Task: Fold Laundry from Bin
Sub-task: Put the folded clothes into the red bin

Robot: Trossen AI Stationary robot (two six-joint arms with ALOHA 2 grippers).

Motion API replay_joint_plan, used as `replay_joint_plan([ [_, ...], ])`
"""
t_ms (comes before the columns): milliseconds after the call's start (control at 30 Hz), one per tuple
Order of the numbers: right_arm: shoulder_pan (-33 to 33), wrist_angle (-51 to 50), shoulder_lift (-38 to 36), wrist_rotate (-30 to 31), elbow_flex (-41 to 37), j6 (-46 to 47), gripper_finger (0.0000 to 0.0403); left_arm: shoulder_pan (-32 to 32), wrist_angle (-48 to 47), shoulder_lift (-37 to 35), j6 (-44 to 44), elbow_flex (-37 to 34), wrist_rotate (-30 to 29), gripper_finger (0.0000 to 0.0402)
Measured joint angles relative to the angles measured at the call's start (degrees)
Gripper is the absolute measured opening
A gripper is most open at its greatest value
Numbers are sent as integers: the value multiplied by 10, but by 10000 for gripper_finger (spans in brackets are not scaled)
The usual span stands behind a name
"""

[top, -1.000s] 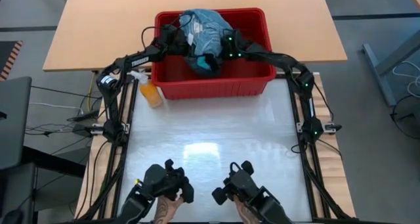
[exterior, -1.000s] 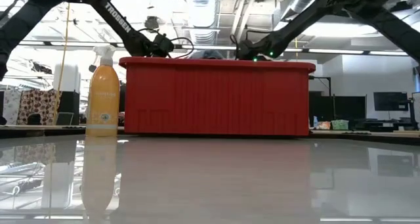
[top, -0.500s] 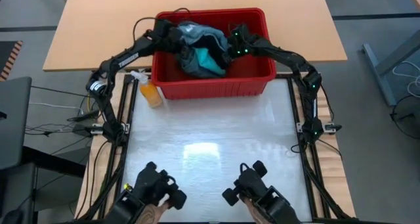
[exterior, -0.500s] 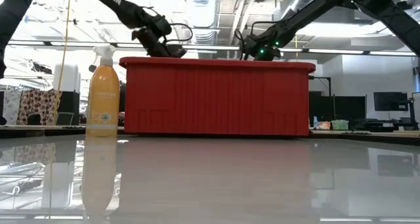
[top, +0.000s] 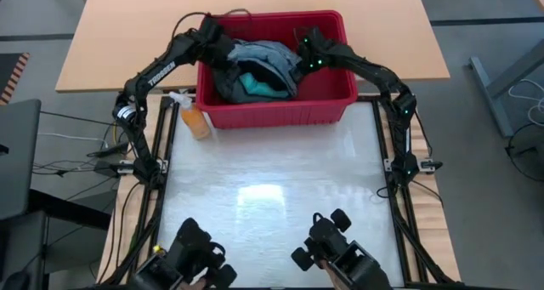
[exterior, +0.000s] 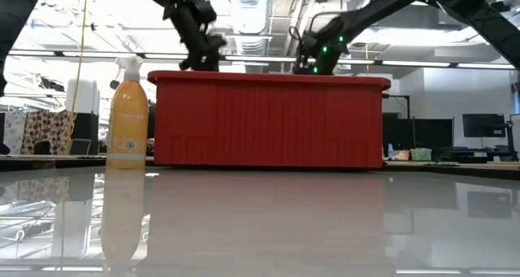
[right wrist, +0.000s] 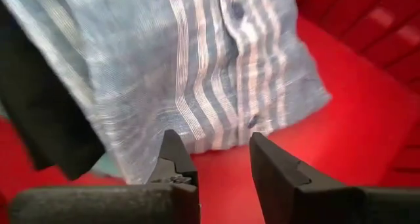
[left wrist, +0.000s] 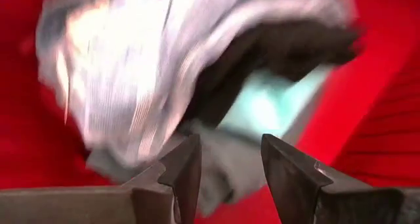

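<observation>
High view, near edge of the white table (top: 272, 196): 2 dark controller handles (top: 197, 254) with a person's hands on them, nothing else on the white surface. Orange spray bottle (top: 194, 120) stands at the table's far-left corner, just beside the bin (top: 280, 111). Red bin sits along the far edge, centred, with the laundry (top: 259, 69) piled inside — blue-grey striped shirt (right wrist: 197, 66) on top, turquoise garment (top: 255, 84) and a black one (right wrist: 46, 125) showing under it.

Left gripper (top: 219, 52) is over the bin's left side; its wrist view shows the fingers (left wrist: 187, 168) parted with a clear gap, nothing between them, cloth just beyond the tips. Right gripper (top: 308, 50) is over the far-right part of the bin at the pile's edge; fingers (right wrist: 272, 161) also apart, empty, striped shirt hem just ahead.

Low view: both grippers sit above the bin's rim — left (exterior: 203, 45), right (exterior: 317, 54).
</observation>
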Motion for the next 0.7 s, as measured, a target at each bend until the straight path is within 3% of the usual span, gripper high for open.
replay_joint_plan([
  [167,2,-85,0,0,99,-18,125,-20,44,-17,11,40,16,146],
  [367,15,-125,-1,-2,182,-36,125,-35,204,21,43,4,-39,146],
  [467,27,-129,-1,-3,192,-40,125,-35,302,63,30,-7,-100,146],
  [567,36,-141,-1,-3,188,-58,125,-36,404,81,1,-21,-109,146],
  [700,42,-138,-1,-9,180,-67,125,-38,419,109,-7,-23,-119,146],
])
